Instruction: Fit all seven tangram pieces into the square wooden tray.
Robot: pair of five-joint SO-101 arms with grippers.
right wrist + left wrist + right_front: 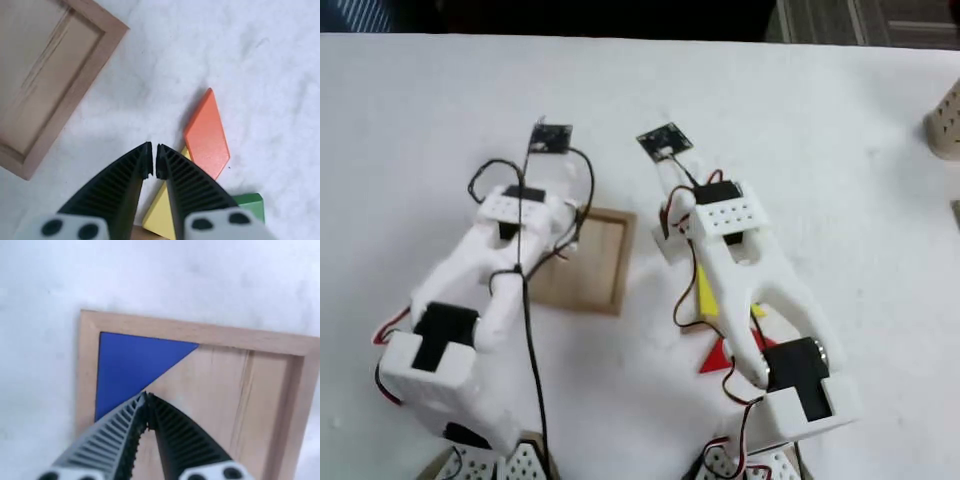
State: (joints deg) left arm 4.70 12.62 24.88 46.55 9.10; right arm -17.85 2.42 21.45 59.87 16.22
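Observation:
The square wooden tray [610, 262] lies on the white table between the two arms. A blue triangle [127, 362] sits flat in one corner of the tray [200, 332]. My left gripper [146, 399] hangs shut and empty just above the triangle's long edge. My right gripper [152, 150] is also shut with nothing in it, over bare table beside the tray [95, 65]. Close to it lie an orange parallelogram [207, 132], a yellow triangle [161, 210] and a green piece [250, 204]. A yellow piece [705, 290] and a red piece [715, 358] peek out under the right arm [740, 270].
The left arm [490, 270] covers the tray's left side in the high view. A beige perforated object [945, 120] stands at the far right edge. White table spreads out beyond the tray and to the right.

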